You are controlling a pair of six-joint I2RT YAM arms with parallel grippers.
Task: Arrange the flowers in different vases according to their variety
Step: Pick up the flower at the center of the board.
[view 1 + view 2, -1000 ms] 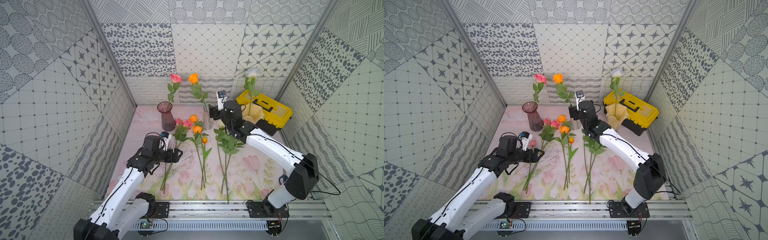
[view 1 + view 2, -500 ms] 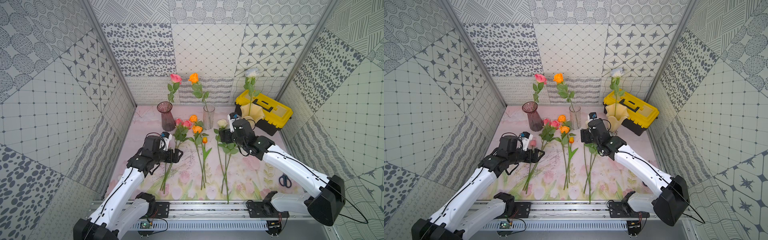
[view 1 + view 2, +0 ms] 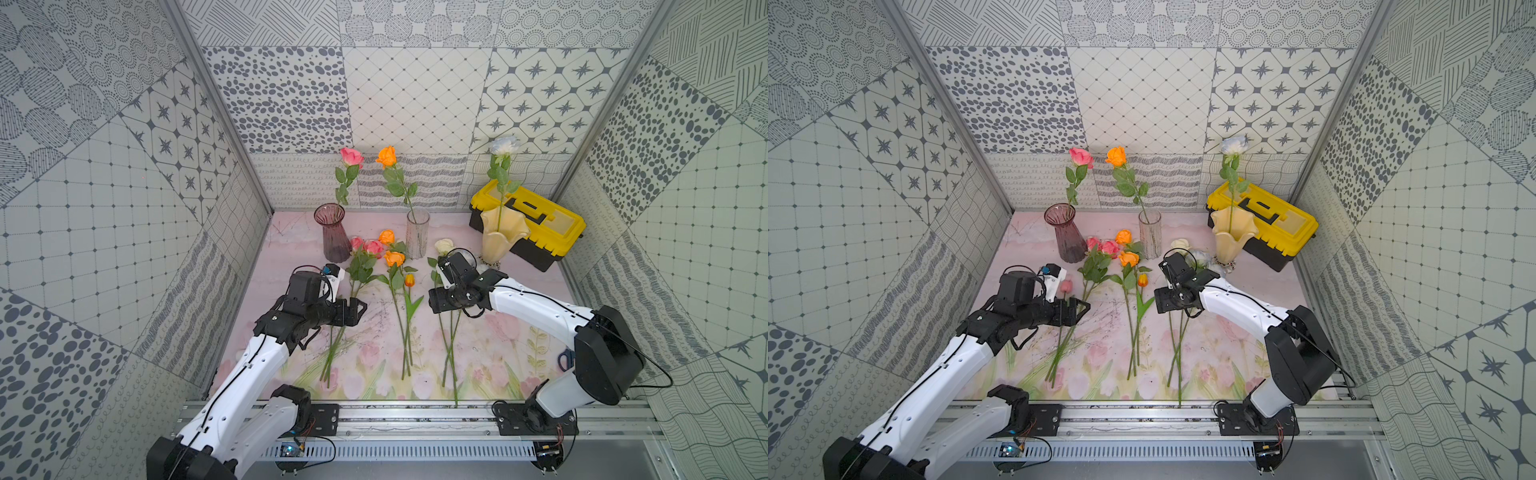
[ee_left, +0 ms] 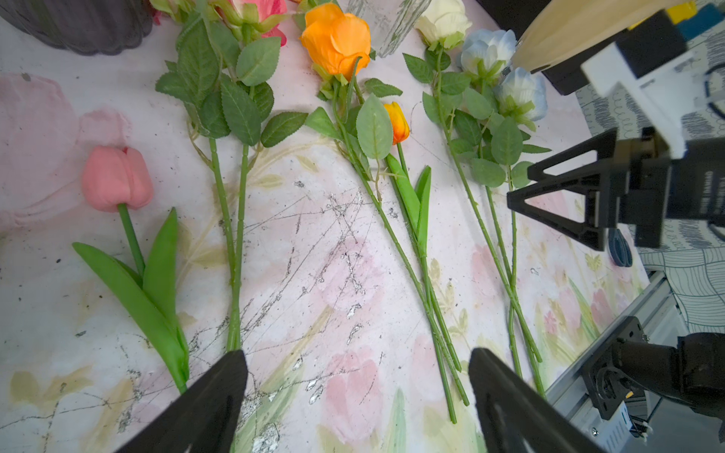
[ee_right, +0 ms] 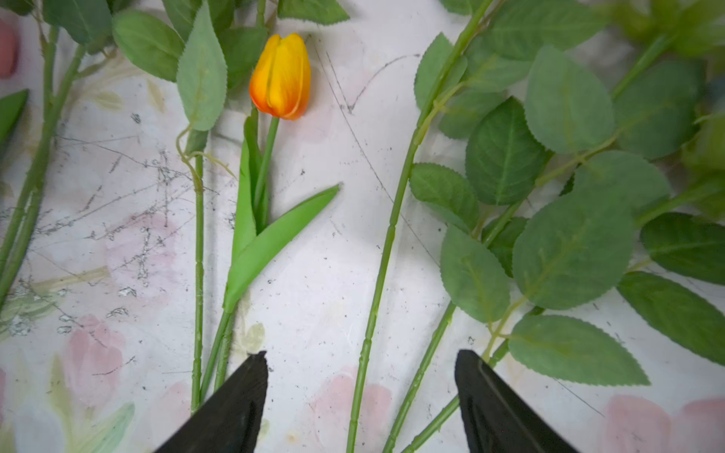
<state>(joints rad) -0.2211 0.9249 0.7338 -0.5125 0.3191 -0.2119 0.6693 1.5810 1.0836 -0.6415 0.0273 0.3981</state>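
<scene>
Three vases stand at the back: a purple one [image 3: 332, 232] with a pink rose [image 3: 351, 157], a clear cylinder [image 3: 417, 235] with an orange rose [image 3: 387, 156], and a cream one [image 3: 503, 237] with a pale-blue rose [image 3: 504, 146]. Loose flowers lie on the cloth in a pink group [image 3: 365, 249], an orange group [image 3: 392, 257] and a white and pale-blue group [image 4: 486, 51]. My left gripper [image 3: 360, 309] [image 4: 356, 353] hangs open between the pink and orange stems. My right gripper [image 3: 436, 302] [image 5: 361, 355] is open low over the white group, with green stems [image 5: 376, 298] between its fingers.
A yellow and black toolbox [image 3: 536, 232] stands behind the cream vase at the back right. Blue-handled scissors [image 3: 563, 359] lie near the right arm's base. A pink tulip [image 4: 117, 178] lies beside the left arm. Patterned walls close in three sides.
The right arm has come back from the clear vase and dropped low over the white group's stems. The left arm has stayed still.
</scene>
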